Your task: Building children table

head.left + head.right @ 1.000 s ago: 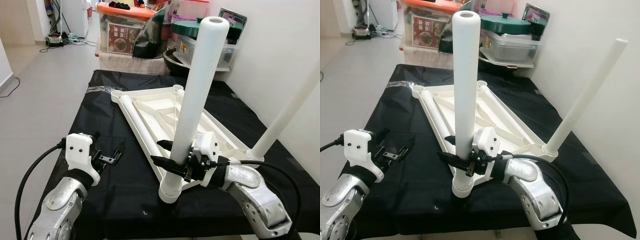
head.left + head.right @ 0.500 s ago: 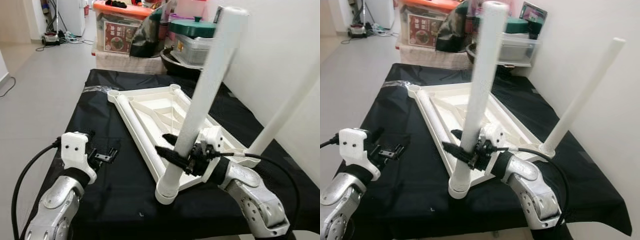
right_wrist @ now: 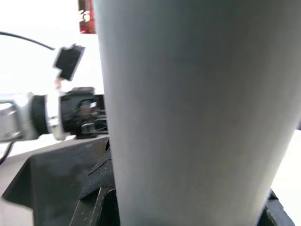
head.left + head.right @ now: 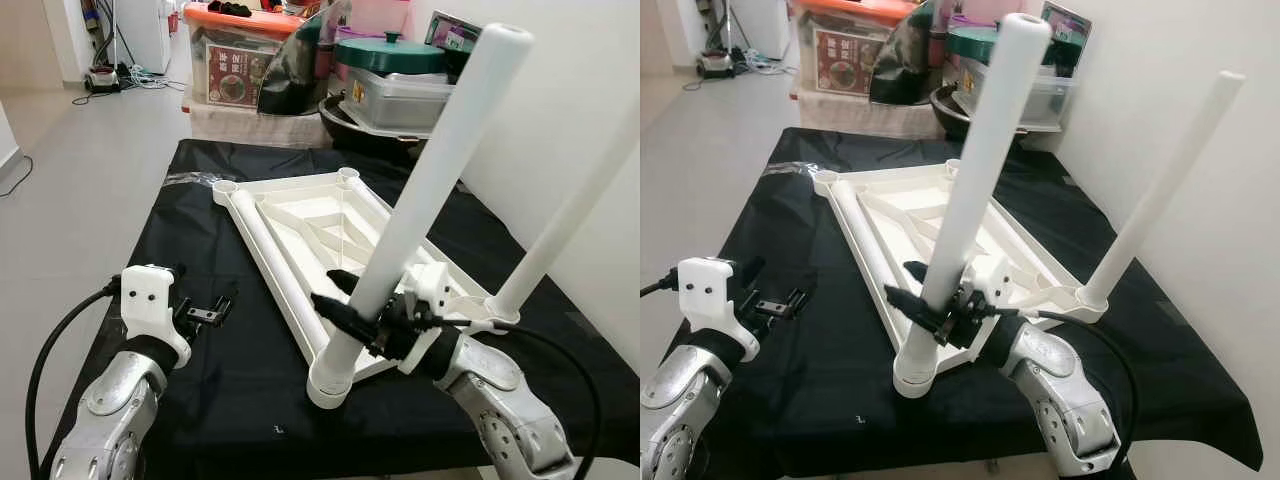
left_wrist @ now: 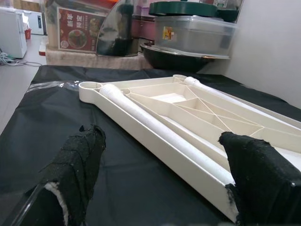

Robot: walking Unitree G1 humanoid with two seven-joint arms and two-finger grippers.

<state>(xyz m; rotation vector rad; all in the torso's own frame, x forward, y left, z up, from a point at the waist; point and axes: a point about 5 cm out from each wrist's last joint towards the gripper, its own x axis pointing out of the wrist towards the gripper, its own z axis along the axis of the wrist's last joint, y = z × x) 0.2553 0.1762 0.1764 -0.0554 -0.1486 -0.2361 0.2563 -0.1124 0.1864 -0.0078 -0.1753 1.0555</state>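
A black cloth point(image 4: 235, 380) covered the work surface. Behind its far edge stood a clear storage bin with an orange lid point(image 4: 236, 20), a grey lidded container point(image 4: 405, 95) under a green pot lid point(image 4: 390, 55), and a dark bowl point(image 4: 350, 125). Cables point(image 4: 130, 80) lay on the tiled floor point(image 4: 90, 170).

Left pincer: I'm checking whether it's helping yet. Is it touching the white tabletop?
Apart. In the left eye view the left pincer hovers over black cloth, a clear gap from the tabletop.
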